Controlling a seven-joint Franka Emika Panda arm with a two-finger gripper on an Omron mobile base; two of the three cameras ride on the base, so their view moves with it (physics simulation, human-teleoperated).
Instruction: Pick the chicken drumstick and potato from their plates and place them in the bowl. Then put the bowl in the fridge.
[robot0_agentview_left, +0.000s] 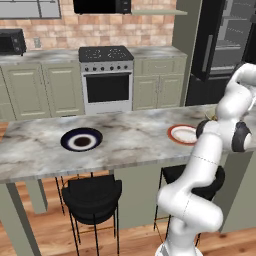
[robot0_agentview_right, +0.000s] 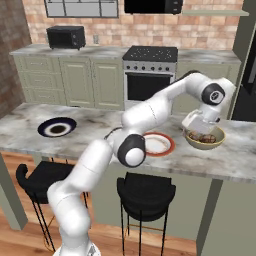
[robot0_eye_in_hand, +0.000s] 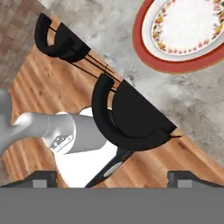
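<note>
Tan bowl (robot0_agentview_right: 205, 138) on the marble counter (robot0_agentview_right: 100, 131), holding brownish food, just right of the orange-red-rimmed plate (robot0_agentview_right: 158, 144), whose white centre is bare. Dark navy-rimmed plate (robot0_agentview_right: 57, 127) well apart at the counter's left end. Gripper (robot0_agentview_right: 196, 131) hovers at the bowl's left rim, fingers spread wide, gripping nothing. Black fridge (robot0_agentview_left: 225, 45) stands open behind; two black stools (robot0_agentview_right: 145, 192) below the counter

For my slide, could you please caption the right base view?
Robot arm reaching over the filled bowl, both plates bare.
</note>
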